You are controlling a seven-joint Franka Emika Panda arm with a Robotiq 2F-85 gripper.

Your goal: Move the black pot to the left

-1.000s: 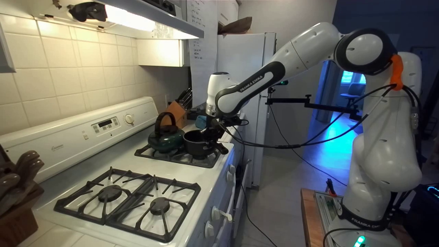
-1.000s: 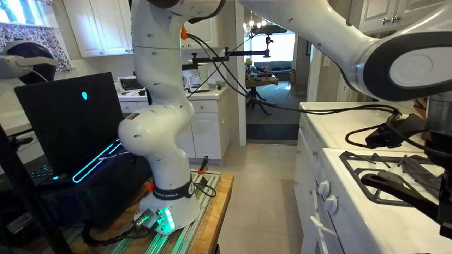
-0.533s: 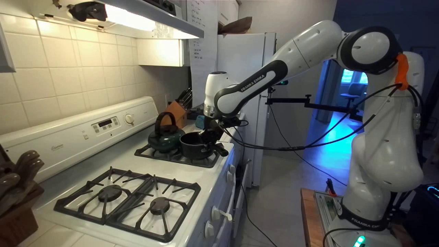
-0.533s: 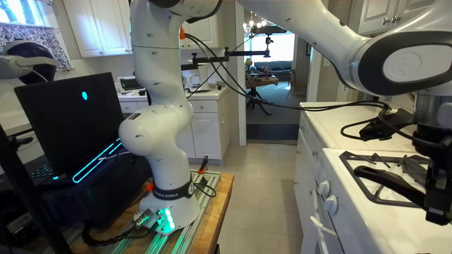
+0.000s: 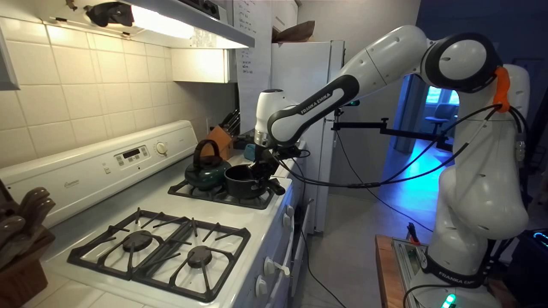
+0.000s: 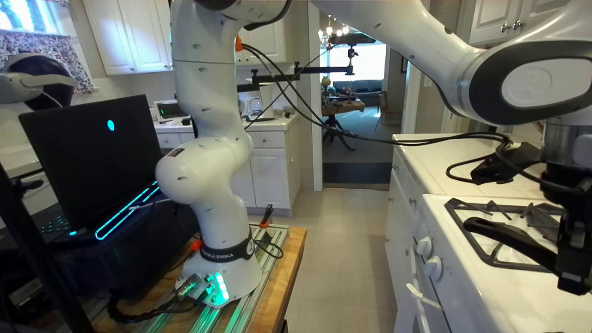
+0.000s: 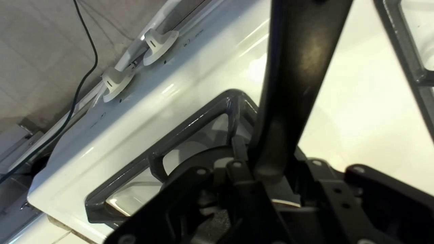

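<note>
Wrist view: black pot's handle (image 7: 301,64) clasped inside the claw (image 7: 269,156).

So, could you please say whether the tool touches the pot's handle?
Touching: the wrist view shows the tool closed on the handle from both sides.

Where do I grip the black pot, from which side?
I'd take the pot by its handle, near the root, from above, the gripper closed across it as now. The handle is long, narrow and juts toward the front of the stove, away from the kettle.
</note>
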